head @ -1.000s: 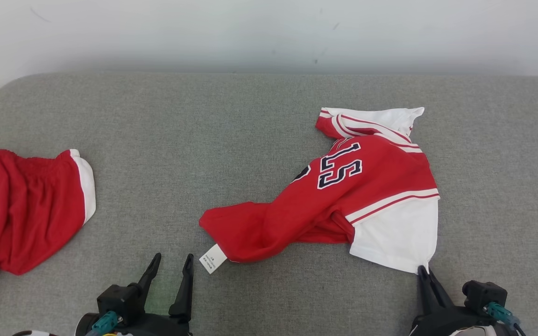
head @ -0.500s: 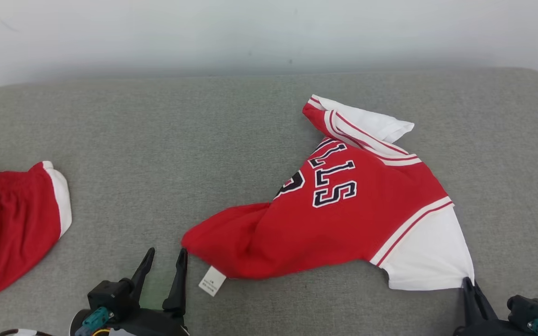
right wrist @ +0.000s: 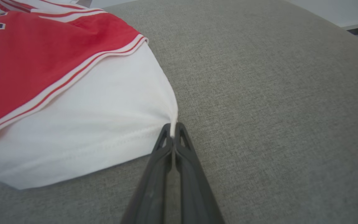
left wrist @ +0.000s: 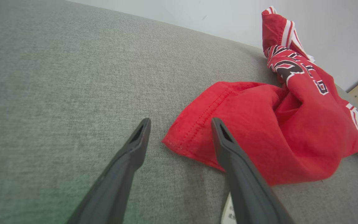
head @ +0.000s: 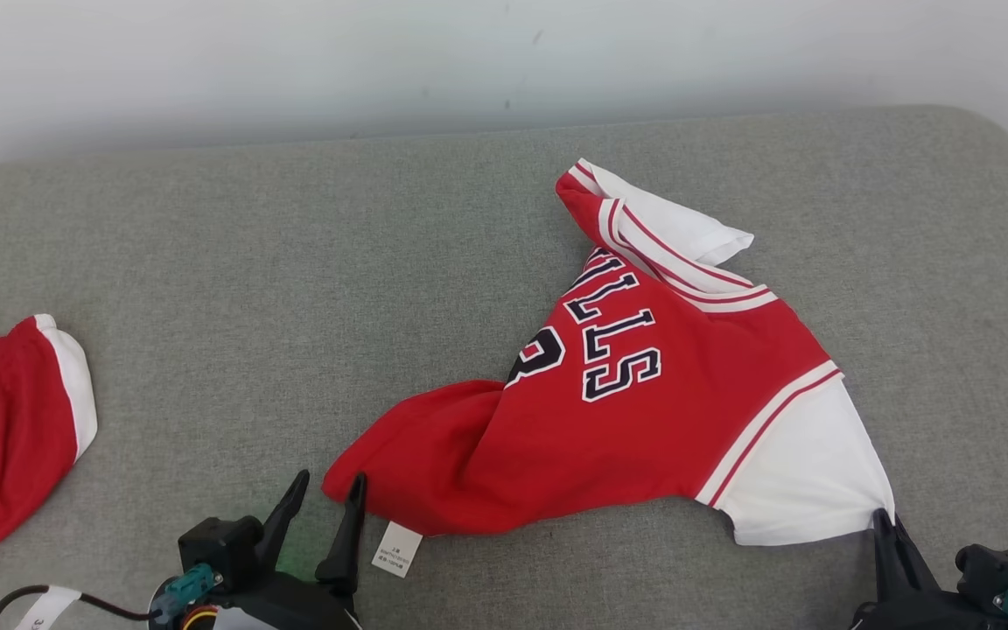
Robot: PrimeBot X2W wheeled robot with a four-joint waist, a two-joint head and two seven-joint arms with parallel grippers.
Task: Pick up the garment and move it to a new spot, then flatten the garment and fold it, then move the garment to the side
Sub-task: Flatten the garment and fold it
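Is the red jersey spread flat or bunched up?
Bunched up. The jersey lies twisted on the grey cushion, its red end rumpled in folds, top sleeve doubled over. The right gripper pinches its white corner.

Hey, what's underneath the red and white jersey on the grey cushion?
The red-and-white jersey lies on the grey fabric cushion; a white care label pokes out from under its red hem. Whatever else its bunched folds cover cannot be seen.

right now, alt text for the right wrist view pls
The right gripper is shut on a white corner of a red and white jersey, the cloth drawn to a point between its dark fingers. The jersey spreads up and left over a grey fabric surface.
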